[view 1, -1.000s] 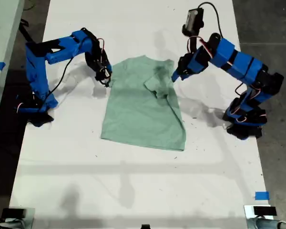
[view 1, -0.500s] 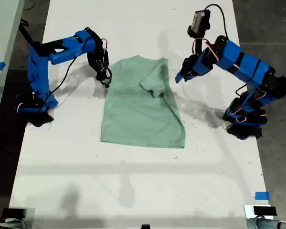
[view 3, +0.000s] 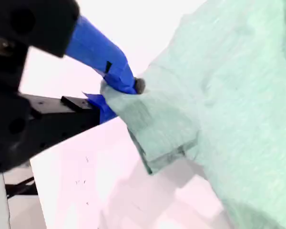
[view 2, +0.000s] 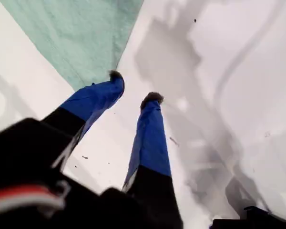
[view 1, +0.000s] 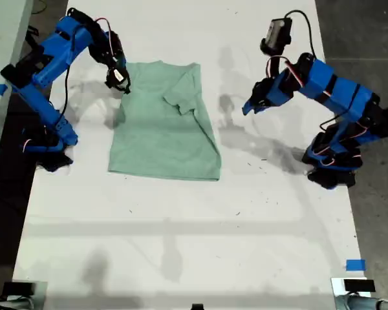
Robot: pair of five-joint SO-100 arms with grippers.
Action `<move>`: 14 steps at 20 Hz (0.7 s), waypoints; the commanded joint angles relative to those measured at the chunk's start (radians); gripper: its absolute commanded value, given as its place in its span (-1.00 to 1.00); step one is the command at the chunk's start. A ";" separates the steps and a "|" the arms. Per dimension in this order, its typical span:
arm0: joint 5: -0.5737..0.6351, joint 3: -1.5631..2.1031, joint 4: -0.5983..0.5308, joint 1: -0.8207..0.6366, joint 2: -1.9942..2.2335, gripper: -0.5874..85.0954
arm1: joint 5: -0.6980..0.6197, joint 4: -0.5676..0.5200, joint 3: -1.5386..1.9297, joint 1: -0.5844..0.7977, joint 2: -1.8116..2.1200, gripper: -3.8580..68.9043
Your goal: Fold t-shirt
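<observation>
T-shirt [view 1: 161,123] lies mostly flat on the white table [view 1: 181,245], toward the exterior view's left and a bit toward its top. It is pale green. The sleeve on the exterior view's right is folded in over the body, so that side looks straight. The bottom hem points to the exterior view's bottom.

My second end effector [view 3: 119,93] is pinching the other sleeve. In the second wrist view the blue fingers [view 3: 105,59] are pressed together on a bunch of green cloth, and the sleeve edge hangs down from them with a shadow under it, so that bit seems lifted off the table. In the exterior view this end effector [view 1: 119,81] sits at the shirt's top corner on the exterior view's left.

My first end effector [view 2: 133,93] is spread, with nothing between its two blue fingers [view 2: 150,138]. White table shows in the gap. One fingertip is near the edge of the shirt [view 2: 81,33], maybe not touching it. In the exterior view this end effector [view 1: 247,108] hangs over bare table, apart from the shirt, on the exterior view's right.
</observation>
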 commanded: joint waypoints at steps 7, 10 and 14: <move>-0.106 -0.437 -0.029 0.252 -0.276 -0.99 | 0.041 -0.034 0.052 -0.026 0.124 -0.55; -0.121 -0.664 0.000 0.290 -0.446 -0.99 | 0.060 -0.034 0.098 -0.035 0.166 -0.55; -0.140 -0.687 -0.060 0.319 -0.531 -0.99 | 0.078 -0.037 0.172 -0.035 0.245 -0.55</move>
